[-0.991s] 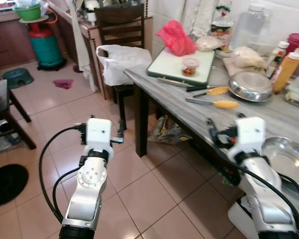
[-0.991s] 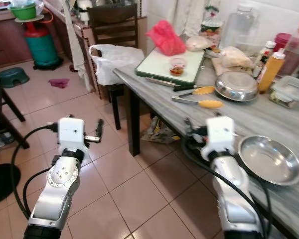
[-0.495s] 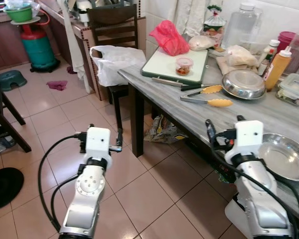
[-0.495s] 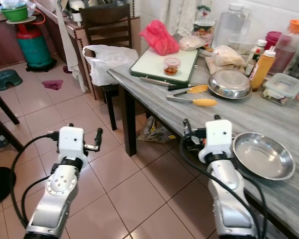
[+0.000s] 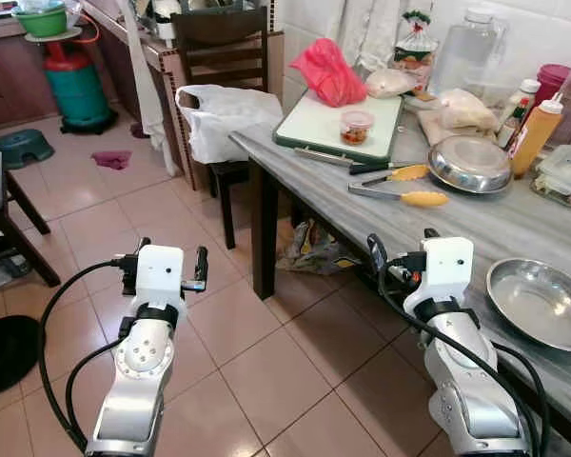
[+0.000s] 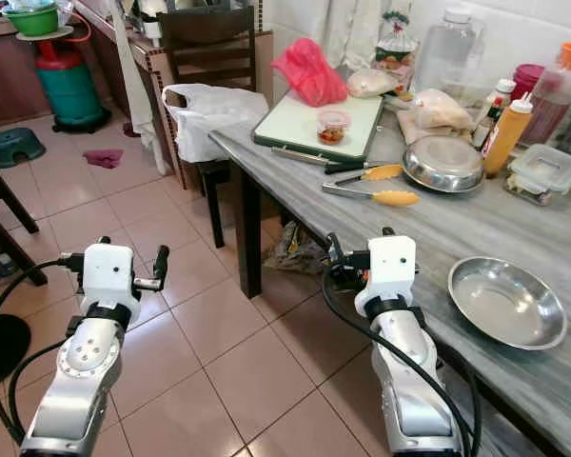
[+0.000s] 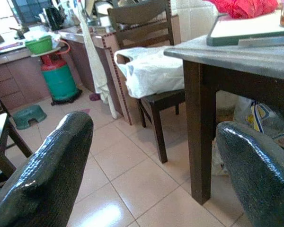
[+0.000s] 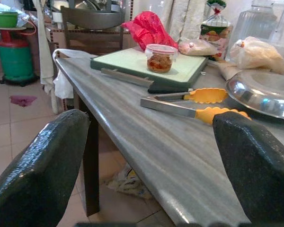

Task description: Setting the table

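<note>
Both arms sit a little further toward nine o'clock than a second ago, though the camera has shifted too. Right tool point(image 6: 355, 255), fingers apart and empty, hovers at the grey marble-patterned tabletop point(image 6: 428, 228) edge, probably lining up a first pick. At three o'clock lies the shallow round steel dish point(image 6: 507, 302); at twelve, yellow-tipped steel tongs point(image 8: 194, 105), sharpest in the wrist view. Left tool point(image 5: 167, 268), also spread, hangs over floor tiles.
</note>
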Controlling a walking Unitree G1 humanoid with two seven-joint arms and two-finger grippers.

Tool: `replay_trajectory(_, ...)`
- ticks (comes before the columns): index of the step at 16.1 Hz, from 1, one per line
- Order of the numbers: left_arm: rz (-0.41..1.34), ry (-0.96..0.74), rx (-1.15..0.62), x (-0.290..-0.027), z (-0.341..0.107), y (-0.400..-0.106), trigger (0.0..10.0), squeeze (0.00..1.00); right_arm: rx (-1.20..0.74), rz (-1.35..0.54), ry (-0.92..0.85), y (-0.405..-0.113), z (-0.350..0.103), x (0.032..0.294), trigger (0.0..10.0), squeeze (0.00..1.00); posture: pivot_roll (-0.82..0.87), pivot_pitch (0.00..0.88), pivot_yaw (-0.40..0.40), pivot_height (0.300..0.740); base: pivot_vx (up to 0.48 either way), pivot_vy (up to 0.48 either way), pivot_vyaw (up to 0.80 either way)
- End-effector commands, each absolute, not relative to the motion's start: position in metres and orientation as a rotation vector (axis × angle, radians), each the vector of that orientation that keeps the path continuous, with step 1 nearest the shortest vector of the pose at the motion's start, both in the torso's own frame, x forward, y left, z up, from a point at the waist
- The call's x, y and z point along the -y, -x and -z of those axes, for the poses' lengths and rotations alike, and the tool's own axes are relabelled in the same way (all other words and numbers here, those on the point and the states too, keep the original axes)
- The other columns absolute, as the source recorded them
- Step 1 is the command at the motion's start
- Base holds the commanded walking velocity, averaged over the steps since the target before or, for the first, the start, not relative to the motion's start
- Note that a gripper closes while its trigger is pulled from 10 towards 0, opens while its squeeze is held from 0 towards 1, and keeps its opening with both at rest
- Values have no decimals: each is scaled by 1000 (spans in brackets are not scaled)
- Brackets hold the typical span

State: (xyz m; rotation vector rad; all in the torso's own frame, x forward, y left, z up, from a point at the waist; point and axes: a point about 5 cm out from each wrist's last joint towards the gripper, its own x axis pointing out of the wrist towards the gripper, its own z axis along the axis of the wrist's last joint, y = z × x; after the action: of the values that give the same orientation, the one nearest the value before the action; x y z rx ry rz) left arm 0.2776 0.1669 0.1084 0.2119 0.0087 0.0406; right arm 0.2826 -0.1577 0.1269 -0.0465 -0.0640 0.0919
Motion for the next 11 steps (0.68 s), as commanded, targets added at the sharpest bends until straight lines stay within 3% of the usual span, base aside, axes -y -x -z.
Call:
replay_trajectory(1,-22,-216,-17,-166,-109,-276,10000,0,69,-68,31,-280,-127,163,10000,0,7,0,9,740,0,0,0)
replay_trajectory(5,8,-220,-39,-156,-101,-271,10000,0,61,-35,54,-271,-122,178,10000,0,-28,0,29,740,0,0,0)
replay_trajectory(7,6,-214,-43,-158,-103,-272,10000,0,57,26,6,-273,-125,185,10000,0,-18,0,1,740,0,0,0)
replay_trajectory(11,-35,-221,-46,-166,-101,-273,10000,0,63,-71,25,-278,-125,162,10000,0,-9,0,-20,740,0,0,0)
